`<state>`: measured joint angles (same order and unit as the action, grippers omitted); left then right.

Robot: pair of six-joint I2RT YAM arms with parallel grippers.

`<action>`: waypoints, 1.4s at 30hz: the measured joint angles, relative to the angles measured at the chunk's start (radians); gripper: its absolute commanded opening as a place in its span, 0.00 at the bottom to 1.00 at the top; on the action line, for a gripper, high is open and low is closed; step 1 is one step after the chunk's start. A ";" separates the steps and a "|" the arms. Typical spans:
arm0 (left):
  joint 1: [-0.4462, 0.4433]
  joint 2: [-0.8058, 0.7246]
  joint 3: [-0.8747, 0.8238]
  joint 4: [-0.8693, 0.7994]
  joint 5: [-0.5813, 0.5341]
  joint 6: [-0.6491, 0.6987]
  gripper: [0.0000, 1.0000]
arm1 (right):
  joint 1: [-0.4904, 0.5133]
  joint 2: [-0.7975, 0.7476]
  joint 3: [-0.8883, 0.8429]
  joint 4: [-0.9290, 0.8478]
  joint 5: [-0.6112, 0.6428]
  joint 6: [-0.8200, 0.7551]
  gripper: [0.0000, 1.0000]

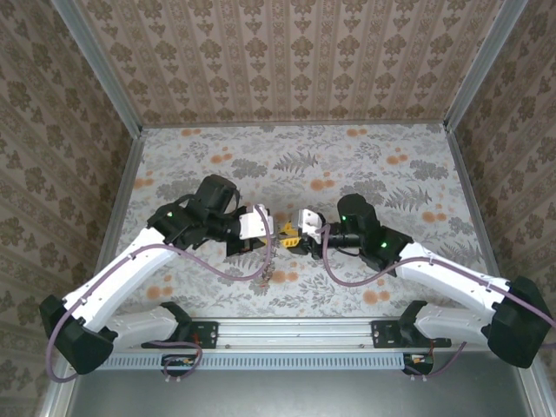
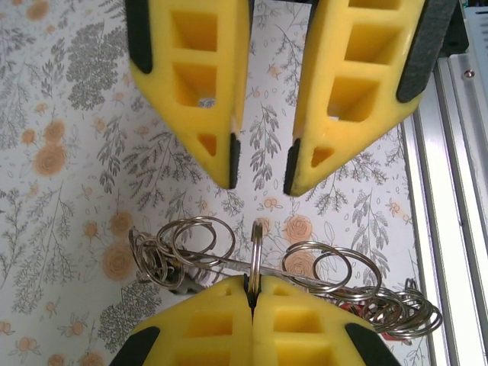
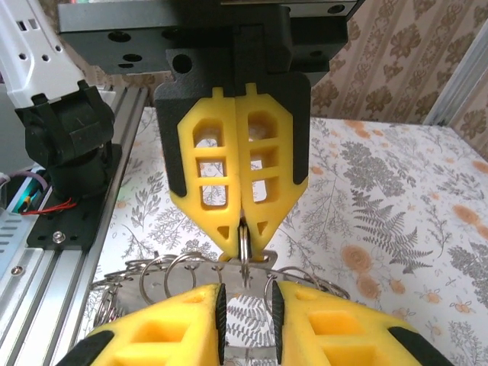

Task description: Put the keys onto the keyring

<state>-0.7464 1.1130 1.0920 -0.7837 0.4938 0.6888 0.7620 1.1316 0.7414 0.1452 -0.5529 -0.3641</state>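
**Hidden from you**

In your left wrist view, the left gripper's (image 2: pixel 253 296) closed fingers swallow the lower half of an edge-on ring (image 2: pixel 256 244); small rings (image 2: pixel 381 305) cover most of a red tag (image 2: pixel 349 309). The top edge crops the right gripper (image 2: pixel 261 171). From above, the rings are too small to tell apart.

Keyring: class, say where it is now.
In the left wrist view, the keyring stands edge-on, pinched by the shut left gripper, facing the open right gripper, over the floral table.
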 measured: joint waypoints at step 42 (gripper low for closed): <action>0.075 -0.254 -0.193 0.182 0.068 -0.095 0.33 | 0.005 0.083 -0.109 0.525 -0.085 0.342 0.00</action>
<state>-0.6712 0.8589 0.8989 -0.6022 0.5613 0.5941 0.7673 1.2148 0.6323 0.6697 -0.6384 -0.0219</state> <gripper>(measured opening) 0.337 0.054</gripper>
